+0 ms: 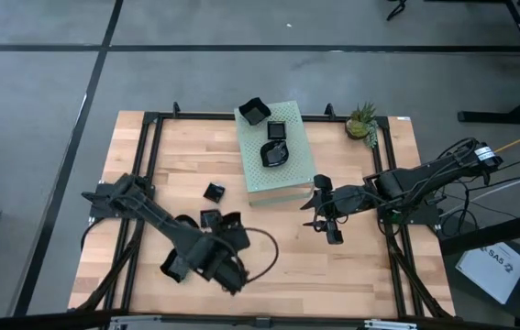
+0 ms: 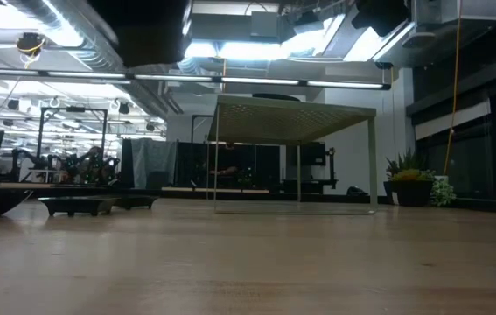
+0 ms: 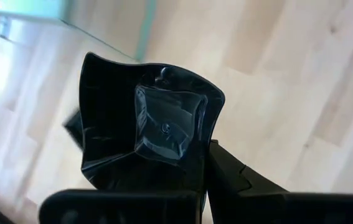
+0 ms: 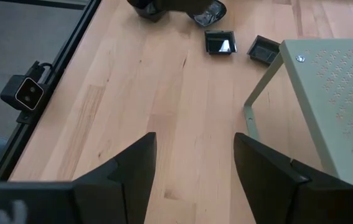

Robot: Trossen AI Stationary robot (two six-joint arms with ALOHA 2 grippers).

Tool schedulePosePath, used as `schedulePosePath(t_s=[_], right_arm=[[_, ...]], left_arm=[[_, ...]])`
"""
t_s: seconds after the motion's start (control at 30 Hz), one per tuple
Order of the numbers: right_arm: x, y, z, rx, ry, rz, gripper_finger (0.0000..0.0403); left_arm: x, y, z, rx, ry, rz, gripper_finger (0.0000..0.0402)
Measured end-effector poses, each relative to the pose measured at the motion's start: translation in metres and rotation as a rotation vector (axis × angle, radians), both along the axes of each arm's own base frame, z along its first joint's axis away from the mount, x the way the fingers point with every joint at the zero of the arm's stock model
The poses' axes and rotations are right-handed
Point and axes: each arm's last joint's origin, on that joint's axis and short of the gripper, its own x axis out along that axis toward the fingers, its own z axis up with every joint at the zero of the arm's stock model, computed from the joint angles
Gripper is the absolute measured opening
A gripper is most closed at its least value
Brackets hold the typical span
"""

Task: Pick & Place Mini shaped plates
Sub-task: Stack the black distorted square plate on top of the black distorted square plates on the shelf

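My left gripper (image 1: 226, 231) hangs over the table's near middle, shut on a glossy black mini plate (image 3: 148, 127) with a wavy rim. Two more small black plates (image 1: 214, 192) (image 1: 209, 218) lie flat on the wood close by; they also show in the right wrist view as one plate (image 4: 220, 43) and the other (image 4: 263, 50). Three plates (image 1: 254, 111) (image 1: 276, 130) (image 1: 274, 154) rest on top of the pale green perforated box (image 1: 273, 147). My right gripper (image 1: 322, 215) waits open beside the box's near right corner, holding nothing. My left gripper pinches the plate's rim (image 3: 196, 167) between its two fingers, at one edge only. The fingers slant steeply down. The plate stands out beyond the fingertips, tilted with its hollow toward the wrist camera, lifted clear of the table.
The green box stands on thin legs (image 4: 251, 106) at the table's far middle. A small potted plant (image 1: 362, 121) sits at the far right corner. Black frame rails (image 1: 149, 165) run along the table's sides. Bare wood (image 1: 351, 266) lies at the near right.
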Motion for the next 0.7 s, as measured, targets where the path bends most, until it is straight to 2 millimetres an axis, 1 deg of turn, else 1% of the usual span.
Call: schedulePosePath(t_s=[0.23,0.5,0.7], right_arm=[[0.0,0.0,0.0,0.0,0.001,0.0,0.0212],[0.0,0.0,0.0,-0.006,0.0,0.004,0.0212],[0.001,-0.004,0.0,-0.012,0.0,-0.009,0.0212]], left_arm=[[-0.001,0.03,0.021,0.067,-0.004,-0.024,0.0002],[-0.002,0.07,0.044,0.099,-0.001,-0.078,0.0002],[-0.005,0.101,0.061,0.146,0.011,-0.139,0.0002]])
